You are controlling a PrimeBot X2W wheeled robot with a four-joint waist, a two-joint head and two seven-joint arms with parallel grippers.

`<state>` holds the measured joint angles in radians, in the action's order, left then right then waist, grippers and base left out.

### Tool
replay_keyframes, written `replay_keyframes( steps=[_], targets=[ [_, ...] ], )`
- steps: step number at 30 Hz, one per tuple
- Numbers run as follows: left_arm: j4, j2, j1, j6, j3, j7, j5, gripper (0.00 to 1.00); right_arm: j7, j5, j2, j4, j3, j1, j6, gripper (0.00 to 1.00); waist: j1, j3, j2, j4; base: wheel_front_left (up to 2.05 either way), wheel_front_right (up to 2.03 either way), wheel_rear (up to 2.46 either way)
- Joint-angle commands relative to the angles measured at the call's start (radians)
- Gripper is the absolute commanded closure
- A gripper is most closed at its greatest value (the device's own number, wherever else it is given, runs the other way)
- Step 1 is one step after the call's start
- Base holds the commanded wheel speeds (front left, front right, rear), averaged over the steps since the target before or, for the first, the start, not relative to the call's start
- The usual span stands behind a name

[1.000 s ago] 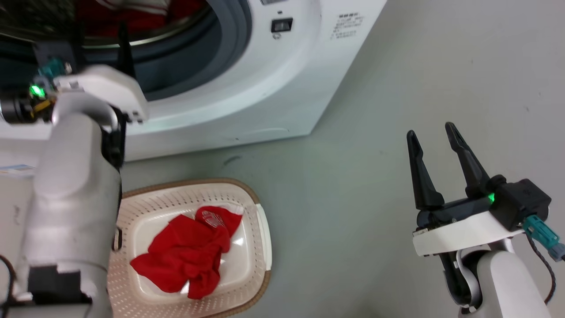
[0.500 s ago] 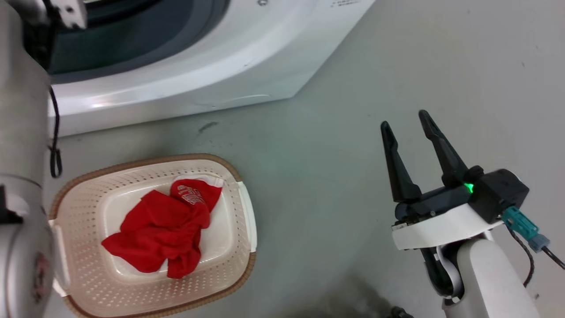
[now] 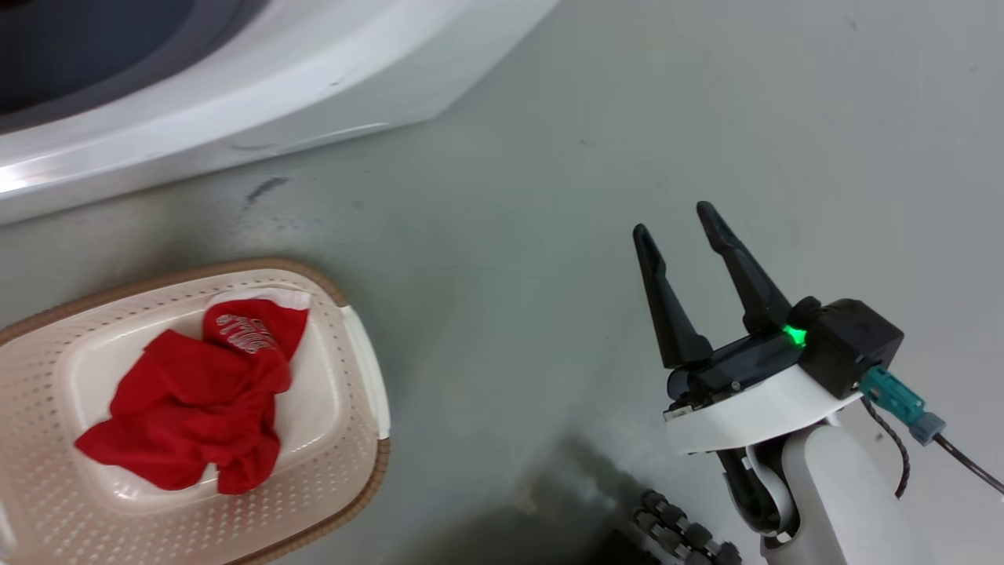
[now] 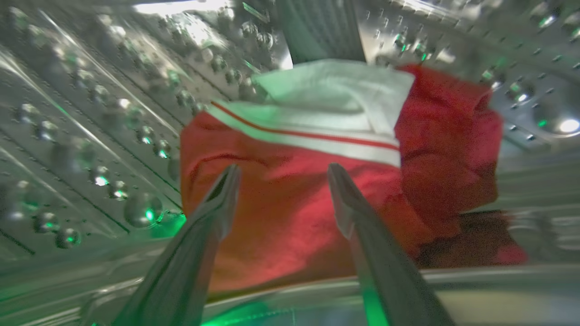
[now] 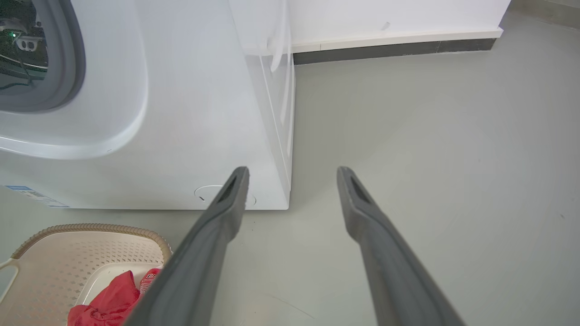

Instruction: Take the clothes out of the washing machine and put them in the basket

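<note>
Roughly half done, my read. The lettered red garment (image 3: pixel 188 408) lies mid-floor in the basket (image 3: pixel 382 463), clear of its rim. At least one is left: the striped red garment (image 4: pixel 435 149) in the washing machine (image 3: pixel 235 86), bunched on the drum (image 4: pixel 90 113) wall just past the front lip. The left gripper (image 4: pixel 283 166) is inside the drum, fingers spread, aimed square at the red panel under the white stripe. Nothing pinched; contact unclear. The right gripper (image 3: pixel 672 216) is spread and empty over the floor (image 3: pixel 510 235), well apart from the basket.

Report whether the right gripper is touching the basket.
Apart. The head view shows bare floor between the basket and the right gripper, which is open and empty.
</note>
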<state>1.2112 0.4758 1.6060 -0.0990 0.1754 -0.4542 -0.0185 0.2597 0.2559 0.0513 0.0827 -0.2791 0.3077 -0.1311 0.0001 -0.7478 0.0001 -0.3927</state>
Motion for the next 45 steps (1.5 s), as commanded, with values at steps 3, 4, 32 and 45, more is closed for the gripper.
replay_keyframes(
  steps=[3,4,32,45],
  targets=[
    [0.018,0.036,0.048,-0.006,0.014,-0.103,0.007,0.00,0.006,0.020,-0.002,0.004,-0.026,0.013,0.001,0.00,-0.0001,-0.042,-0.0001,-0.051,0.00,0.00,0.00],
    [0.022,0.043,0.052,-0.007,0.018,-0.128,0.009,0.00,0.006,0.024,-0.002,0.001,-0.030,0.012,0.001,0.00,-0.0001,-0.045,-0.0001,-0.056,0.00,0.00,0.00],
    [-0.194,0.098,-0.093,0.119,0.019,0.055,-0.039,1.00,0.006,0.033,-0.001,-0.010,-0.050,-0.008,0.001,0.00,-0.0001,0.000,-0.0001,-0.063,0.00,0.00,0.00],
    [-0.156,-0.013,-0.377,0.132,-0.052,0.513,-0.164,1.00,0.003,-0.026,-0.001,0.055,0.023,-0.057,0.001,0.00,-0.0001,0.258,-0.0001,0.008,0.00,0.00,0.00]
  ],
)
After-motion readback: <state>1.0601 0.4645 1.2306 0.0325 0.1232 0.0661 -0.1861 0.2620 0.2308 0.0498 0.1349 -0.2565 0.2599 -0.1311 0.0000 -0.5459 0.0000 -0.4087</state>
